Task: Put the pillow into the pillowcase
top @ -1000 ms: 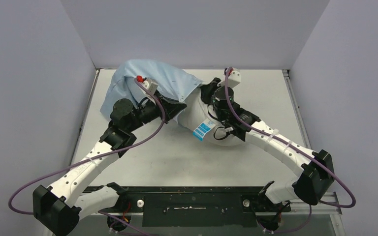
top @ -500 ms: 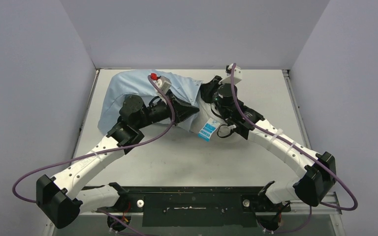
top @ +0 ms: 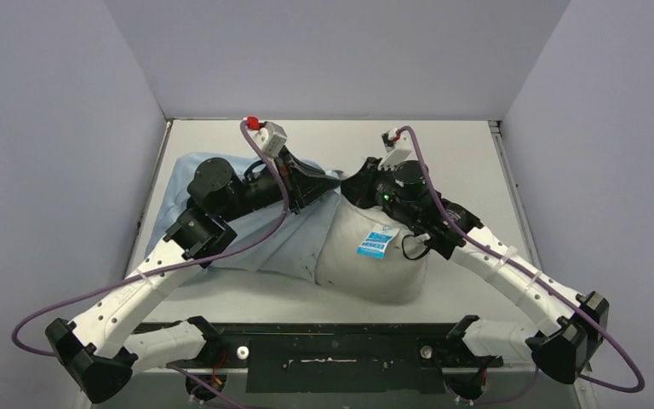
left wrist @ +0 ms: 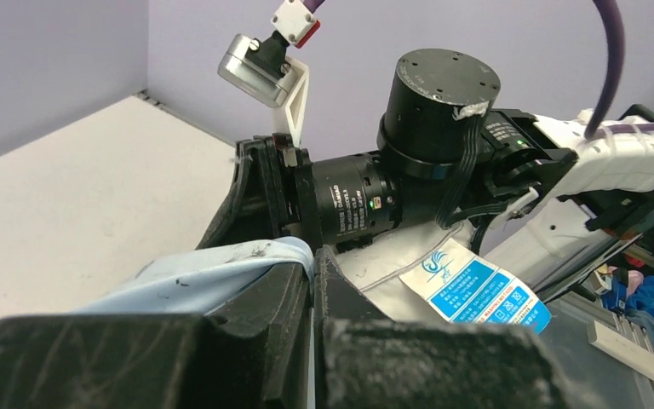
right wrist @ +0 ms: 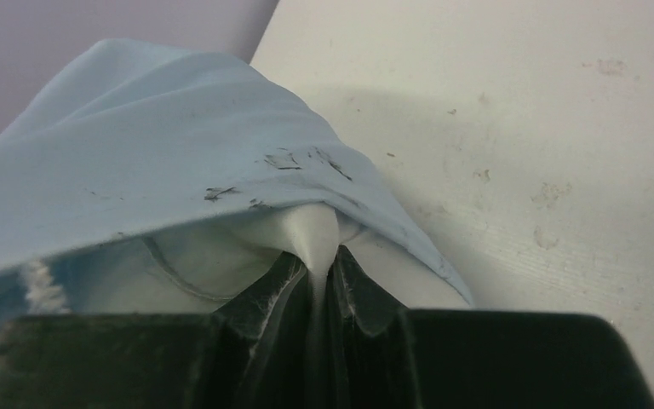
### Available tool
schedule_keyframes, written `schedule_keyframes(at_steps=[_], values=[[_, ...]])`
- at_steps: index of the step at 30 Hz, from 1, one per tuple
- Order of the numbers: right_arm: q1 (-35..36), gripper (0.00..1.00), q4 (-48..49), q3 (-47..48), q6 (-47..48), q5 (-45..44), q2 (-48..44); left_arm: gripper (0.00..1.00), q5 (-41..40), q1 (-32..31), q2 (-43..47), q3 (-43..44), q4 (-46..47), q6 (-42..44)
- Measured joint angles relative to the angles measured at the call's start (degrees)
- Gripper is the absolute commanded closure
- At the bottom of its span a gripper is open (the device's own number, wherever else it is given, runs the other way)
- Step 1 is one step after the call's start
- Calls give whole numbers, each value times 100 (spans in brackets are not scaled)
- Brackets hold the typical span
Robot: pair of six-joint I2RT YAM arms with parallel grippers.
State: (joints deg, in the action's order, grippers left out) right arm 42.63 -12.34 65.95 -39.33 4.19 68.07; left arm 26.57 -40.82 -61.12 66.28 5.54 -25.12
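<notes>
Top external view: locate the pillow (top: 370, 273) in the lower centre of the frame, held up by its upper corner. You see its plump off-white body bare on the right side, with a blue and white label (top: 377, 243) near its upper edge. The pillowcase (top: 264, 247) lies to the left of the pillow, wrinkled and limp. Its right edge overlaps the pillow's left and upper side. Both arms reach in toward the centre of the frame. The left gripper (top: 332, 182) and the right gripper (top: 354, 183) meet just beside each other at the pillow's upper left corner.

Left wrist view: check the left gripper (left wrist: 311, 266) at the lower centre of the frame. Its jaws are clenched, and a fold of the pillowcase (left wrist: 213, 274) is pinched between them. The pillow (left wrist: 379, 271) shows white just to the right of the fingers, with the label (left wrist: 474, 287) lying on it. The right arm (left wrist: 438, 94) fills the centre of the frame, close in front of the left gripper.

Right wrist view: check the right gripper (right wrist: 315, 285) at the lower centre of the frame. Its jaws are clenched on a peak of the pillow (right wrist: 311, 232), drawn up between the fingers. The pillowcase (right wrist: 136, 162) drapes over this corner like a hood, and you see the pillow's white fabric under its edge. Bare table (right wrist: 519, 128) fills the upper right of the frame.
</notes>
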Motion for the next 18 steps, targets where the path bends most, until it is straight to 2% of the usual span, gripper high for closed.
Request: schedule_keyframes(at_steps=[4, 7, 13, 16, 18], values=[[-243, 70, 118, -577, 13, 197, 66, 100, -31, 52, -345, -243, 92, 26], [-549, 52, 50, -734, 114, 236, 323, 99, -17, 208, -874, -433, 313, -31], [-1274, 23, -313, -525, 400, -107, 396, 59, -20, 610, -1919, -26, 616, -107], [-1543, 13, -673, -262, 553, -494, 251, 52, -173, 632, -2057, 396, 538, 107], [-1655, 9, -868, -96, 629, -728, 72, 51, -337, 586, -2006, 605, 505, 326]])
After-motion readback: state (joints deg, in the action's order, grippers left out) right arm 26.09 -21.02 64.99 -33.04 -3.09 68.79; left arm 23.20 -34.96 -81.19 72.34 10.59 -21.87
